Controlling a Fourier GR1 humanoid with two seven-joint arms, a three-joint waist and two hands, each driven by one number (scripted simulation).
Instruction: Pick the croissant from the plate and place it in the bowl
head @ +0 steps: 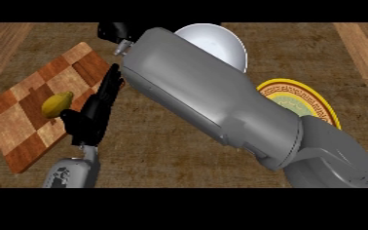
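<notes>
Right, your right hand (pixel 114 30) sits at about 11 o'clock in the head view, a small black shape poking out past the end of its grey forearm (pixel 201 92). So little of it shows that you cannot tell whether it is open, curled or holding anything. That forearm runs in a broad diagonal from 4 o'clock up to the hand and covers much of the middle of the scene.

Your left hand (pixel 95 112) rests at about 8 o'clock. It is open, with straight fingers (pixel 109 85) pointing toward 1 o'clock and the thumb out toward 9 o'clock. It lies over the right-hand edge of a checkered wooden board (pixel 28 126). Just beside the thumb, at its 10 o'clock, a yellow oval item (pixel 56 105) lies on the board; you cannot tell what it is.

The white bowl (pixel 215 41) is between 12 and 1 o'clock, at the right hand's 3 o'clock, its lower left part hidden behind the forearm. The plate (pixel 316 102), yellow-rimmed with a patterned band, is at 3 o'clock, apart from the bowl, and the arm hides its lower part. The croissant is out of sight, so you cannot tell where it lies. Everything stands on a brown textured counter (pixel 165 151).
</notes>
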